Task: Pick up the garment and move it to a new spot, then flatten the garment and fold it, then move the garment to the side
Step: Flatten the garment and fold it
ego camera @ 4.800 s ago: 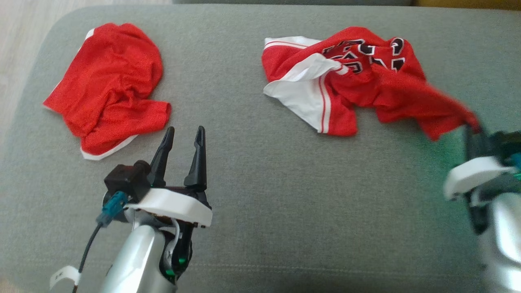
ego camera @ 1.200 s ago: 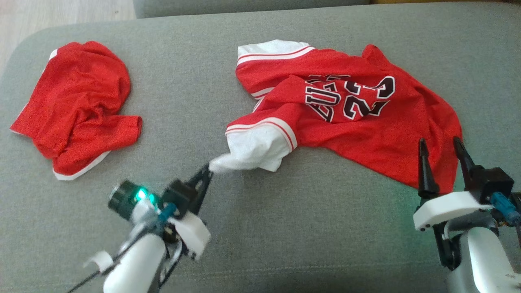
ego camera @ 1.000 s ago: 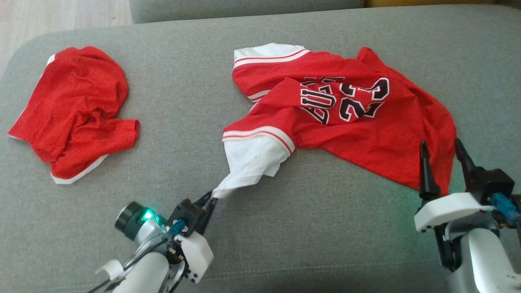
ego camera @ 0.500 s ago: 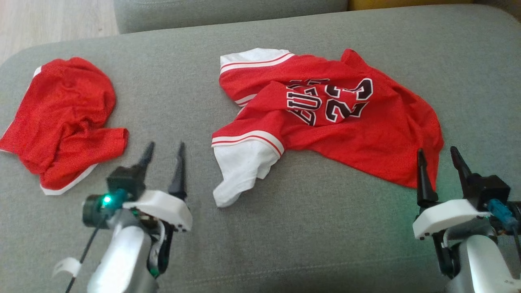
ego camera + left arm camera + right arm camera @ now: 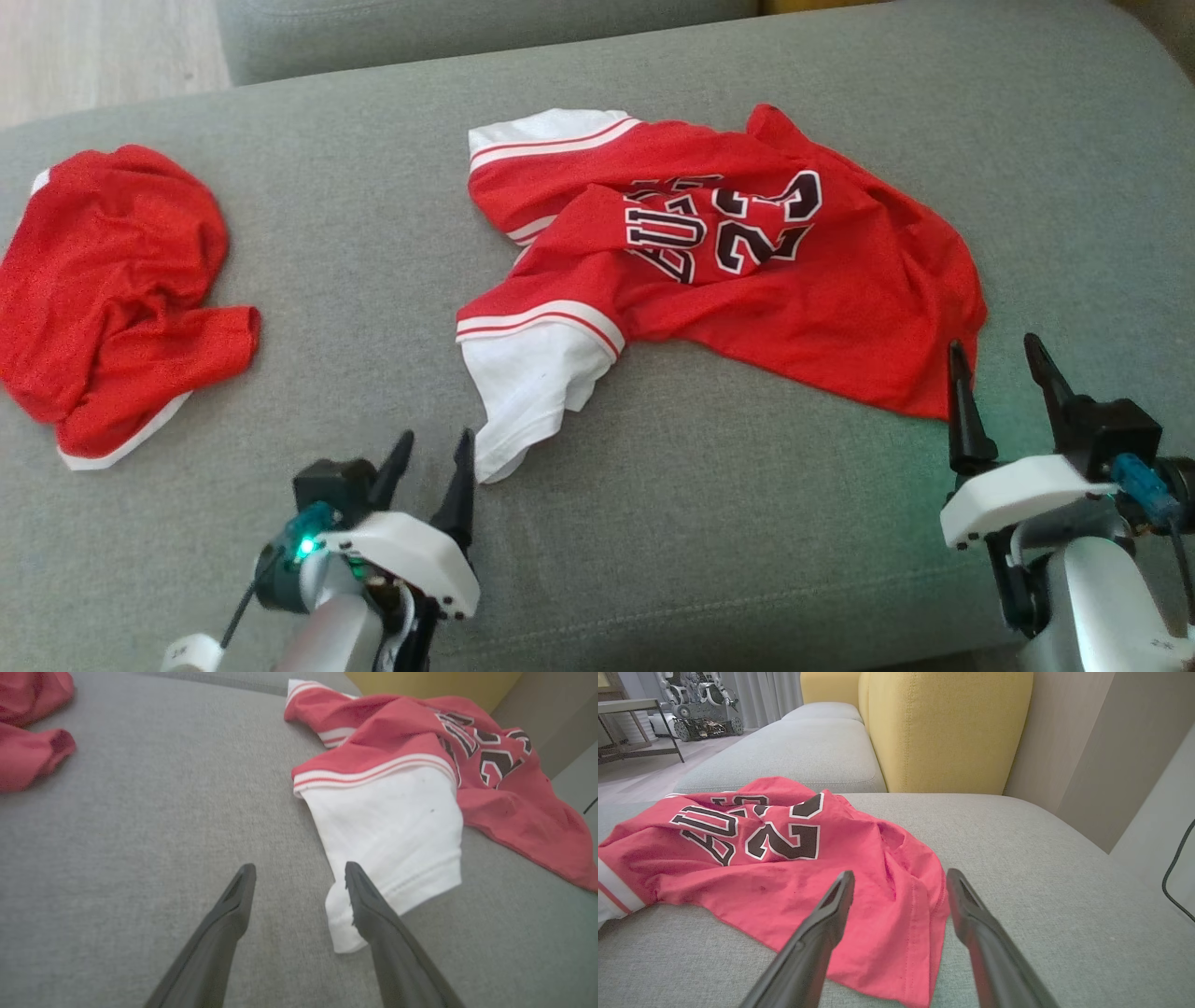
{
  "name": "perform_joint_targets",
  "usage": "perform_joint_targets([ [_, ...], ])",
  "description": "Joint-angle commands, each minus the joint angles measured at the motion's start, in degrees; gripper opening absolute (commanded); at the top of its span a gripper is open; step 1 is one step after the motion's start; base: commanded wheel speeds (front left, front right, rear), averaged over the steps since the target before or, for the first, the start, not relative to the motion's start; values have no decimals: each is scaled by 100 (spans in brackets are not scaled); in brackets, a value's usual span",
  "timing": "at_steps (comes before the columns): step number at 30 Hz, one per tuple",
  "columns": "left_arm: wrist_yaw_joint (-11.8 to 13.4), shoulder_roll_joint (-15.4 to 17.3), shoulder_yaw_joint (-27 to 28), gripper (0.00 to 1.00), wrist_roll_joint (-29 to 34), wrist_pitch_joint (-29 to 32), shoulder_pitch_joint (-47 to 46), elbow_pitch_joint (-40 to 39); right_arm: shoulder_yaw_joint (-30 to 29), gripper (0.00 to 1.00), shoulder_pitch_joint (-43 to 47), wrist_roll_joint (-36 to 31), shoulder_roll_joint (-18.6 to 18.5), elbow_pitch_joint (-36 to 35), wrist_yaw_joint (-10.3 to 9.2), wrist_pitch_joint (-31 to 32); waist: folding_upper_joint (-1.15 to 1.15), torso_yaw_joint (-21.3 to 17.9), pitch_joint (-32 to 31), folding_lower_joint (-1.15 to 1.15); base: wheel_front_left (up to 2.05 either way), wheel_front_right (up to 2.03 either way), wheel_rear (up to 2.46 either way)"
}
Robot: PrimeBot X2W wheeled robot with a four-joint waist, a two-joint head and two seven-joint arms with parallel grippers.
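A grey sofa seat (image 5: 653, 523) spreads wide, a second seat (image 5: 794, 751) beyond it, yellow backrests (image 5: 948, 728) beside a beige wall (image 5: 1078, 742), with pale wood floor (image 5: 93, 47), grey curtains (image 5: 770, 690) and a table (image 5: 626, 705) farther off.

**Colour reference: garments, seat, grippers**

The garment (image 5: 794, 299) is red, with white sleeves banded in red-and-white stripes and black lettering and numerals outlined in white (the lettering is partly lost in folds). The second garment (image 5: 103, 280) is plain red with a white edge band. The sofa cushion (image 5: 355, 215) is grey woven fabric, and the backrest (image 5: 948, 728) is mustard yellow. The left gripper (image 5: 435, 437) and right gripper (image 5: 992, 343) have black fingers on white housings, silver forearms and teal connectors.
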Motion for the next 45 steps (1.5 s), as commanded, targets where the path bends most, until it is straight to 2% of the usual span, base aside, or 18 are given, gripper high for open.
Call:
perform_joint_targets([
  [1,-41,22,86,100,-70,-68,-266,-30,162,100,-89,14,-18,-217,43,-10,0,-30,30,0,0,0,0],
  [7,-122,11,-251,100,-336,-45,-475,305,159,100,-118,41,-18,-214,43,-29,0,-94,118,0,0,0,0],
  [19,-58,9,-811,100,-811,220,-748,711,134,100,-193,92,-18,-145,43,-85,0,-170,223,0,0,0,0],
  [20,-64,9,-864,93,-835,266,-766,745,129,100,-199,93,-18,-138,43,-91,0,-174,230,0,0,0,0],
  [21,-72,9,-911,61,-865,309,-782,773,123,100,-206,96,-18,-131,43,-98,0,-178,235,0,0,0,0],
  [22,-88,9,-966,24,-889,361,-796,803,117,100,-212,97,-18,-121,43,-105,0,-181,236,0,0,0,0],
  [23,-109,9,-1018,0,-913,400,-807,825,111,100,-219,99,-18,-110,43,-110,0,-183,236,0,0,0,0],
  [30,-94,9,-1106,0,-1067,324,-910,851,90,100,-250,107,-18,-32,43,-150,0,-188,216,0,0,0,0],
  [34,212,119,-821,0,-945,4,-1075,580,64,100,-216,132,-18,24,43,-177,0,-184,196,0,0,0,0],
  [36,385,205,-602,0,-833,-55,-1126,289,58,100,-186,162,-18,65,43,-168,0,-192,190,0,0,0,0],
  [40,711,392,30,0,-301,-68,-1046,-844,100,100,-179,361,-18,224,43,-93,0,-229,202,0,0,0,0],
  [45,741,372,575,0,200,-69,-727,-1801,49,100,-287,747,-18,640,43,33,0,-243,225,0,0,0,0],
])
